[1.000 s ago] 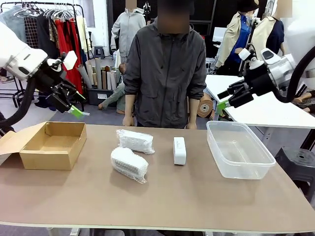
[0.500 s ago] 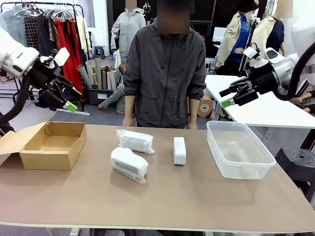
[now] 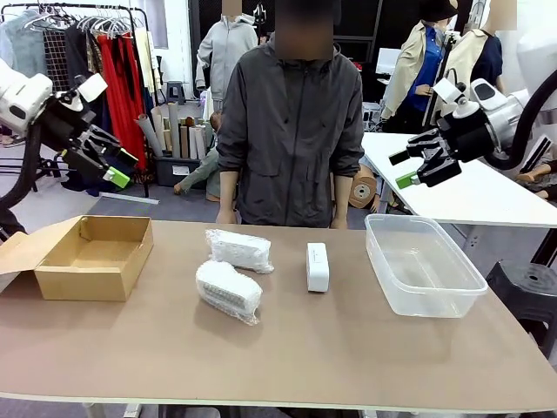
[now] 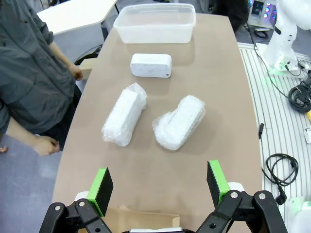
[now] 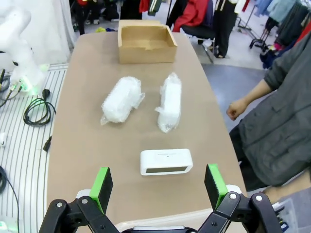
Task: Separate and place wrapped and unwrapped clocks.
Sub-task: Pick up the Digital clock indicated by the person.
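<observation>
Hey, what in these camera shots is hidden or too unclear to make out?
1. Far wrapped clock and near wrapped clock, every view: bubble wrap hides their faces.
2. Bare clock, right wrist view: face looks blank, no digits readable.
3. Cardboard box, left wrist view: cut off by the bottom edge.

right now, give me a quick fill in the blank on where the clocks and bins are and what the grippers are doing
1. Counting the far wrapped clock and the near wrapped clock, bubble wrap covers ___ of the three clocks.
2. The cardboard box sits on the robot's ___ side of the table.
3. The bare clock lies beside the clear tub, which is ___.
4. The left gripper and right gripper, high above the table, both have jaws ___.

Missing words: two; left; empty; open
</observation>
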Action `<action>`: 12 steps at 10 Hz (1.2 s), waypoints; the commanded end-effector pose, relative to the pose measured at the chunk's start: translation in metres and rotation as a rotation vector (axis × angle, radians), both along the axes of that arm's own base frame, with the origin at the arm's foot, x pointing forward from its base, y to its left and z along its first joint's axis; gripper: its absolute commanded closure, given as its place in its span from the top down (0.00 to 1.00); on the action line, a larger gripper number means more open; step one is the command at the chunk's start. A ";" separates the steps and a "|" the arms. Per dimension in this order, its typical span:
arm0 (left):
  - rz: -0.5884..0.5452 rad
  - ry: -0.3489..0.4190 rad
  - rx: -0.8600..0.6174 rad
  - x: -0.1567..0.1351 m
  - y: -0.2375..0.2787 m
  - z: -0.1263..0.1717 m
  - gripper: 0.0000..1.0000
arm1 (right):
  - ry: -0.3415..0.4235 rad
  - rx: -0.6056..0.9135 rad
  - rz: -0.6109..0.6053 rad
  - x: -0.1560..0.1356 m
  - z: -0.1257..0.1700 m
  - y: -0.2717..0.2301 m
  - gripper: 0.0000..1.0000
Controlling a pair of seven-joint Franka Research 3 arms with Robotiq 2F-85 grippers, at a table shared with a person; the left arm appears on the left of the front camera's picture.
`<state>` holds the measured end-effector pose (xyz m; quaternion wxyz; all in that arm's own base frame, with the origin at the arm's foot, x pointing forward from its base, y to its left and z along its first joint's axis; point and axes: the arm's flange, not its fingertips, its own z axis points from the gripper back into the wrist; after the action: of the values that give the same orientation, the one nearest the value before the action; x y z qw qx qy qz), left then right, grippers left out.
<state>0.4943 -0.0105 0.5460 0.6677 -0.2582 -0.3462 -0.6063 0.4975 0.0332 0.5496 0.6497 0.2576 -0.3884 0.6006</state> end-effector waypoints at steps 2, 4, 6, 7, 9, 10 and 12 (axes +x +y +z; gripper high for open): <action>0.007 -0.002 -0.012 0.012 0.009 0.005 1.00 | -0.017 0.023 0.019 0.012 0.003 -0.005 1.00; -0.011 -0.033 0.001 0.018 0.014 0.005 1.00 | 0.011 0.033 0.020 0.015 0.004 -0.012 1.00; -0.013 -0.027 0.005 0.021 0.016 0.005 1.00 | 0.019 0.026 0.007 0.021 0.004 -0.016 1.00; -0.016 -0.022 0.002 0.021 0.016 0.004 1.00 | 0.028 0.023 0.006 0.025 0.004 -0.019 1.00; -0.023 -0.014 0.007 0.021 0.014 0.001 1.00 | 0.039 0.021 0.011 0.034 0.003 -0.026 1.00; -0.026 -0.011 0.026 0.019 0.012 0.000 1.00 | 0.045 0.030 -0.004 0.037 0.002 -0.028 1.00; 0.003 -0.006 0.013 0.019 0.012 -0.001 1.00 | 0.031 0.010 0.002 0.029 -0.003 -0.027 1.00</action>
<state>0.5134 0.0001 0.5439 0.6691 -0.2520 -0.3417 -0.6099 0.5300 0.0026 0.5443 0.6577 0.2674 -0.3817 0.5919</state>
